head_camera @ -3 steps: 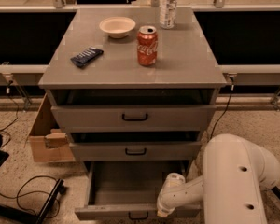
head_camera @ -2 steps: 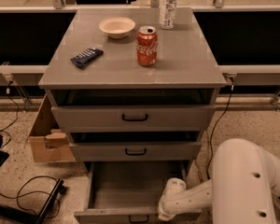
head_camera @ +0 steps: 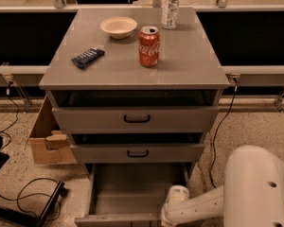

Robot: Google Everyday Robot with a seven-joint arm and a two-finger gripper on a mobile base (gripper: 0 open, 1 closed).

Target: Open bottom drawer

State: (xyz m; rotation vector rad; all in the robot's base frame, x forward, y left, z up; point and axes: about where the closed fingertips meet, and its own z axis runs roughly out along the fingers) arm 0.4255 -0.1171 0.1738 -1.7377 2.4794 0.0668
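The bottom drawer [head_camera: 132,190] of the grey cabinet is pulled well out, and its plain grey inside shows. Its front panel [head_camera: 116,220] lies at the bottom edge of the camera view. My gripper [head_camera: 169,220] is at the drawer's front right corner, at the end of the white wrist [head_camera: 176,203], and is mostly cut off by the bottom edge. The white arm [head_camera: 255,188] comes in from the lower right.
The top drawer [head_camera: 136,119] and middle drawer [head_camera: 137,152] stand slightly ajar. On the cabinet top are a cola can [head_camera: 149,46], a white bowl [head_camera: 118,26], a dark snack bar [head_camera: 88,57] and a bottle [head_camera: 170,1]. A cardboard box [head_camera: 47,143] and cables [head_camera: 23,193] are on the floor to the left.
My wrist and gripper have moved a little toward the camera, and the bottom drawer has come out slightly further with them.
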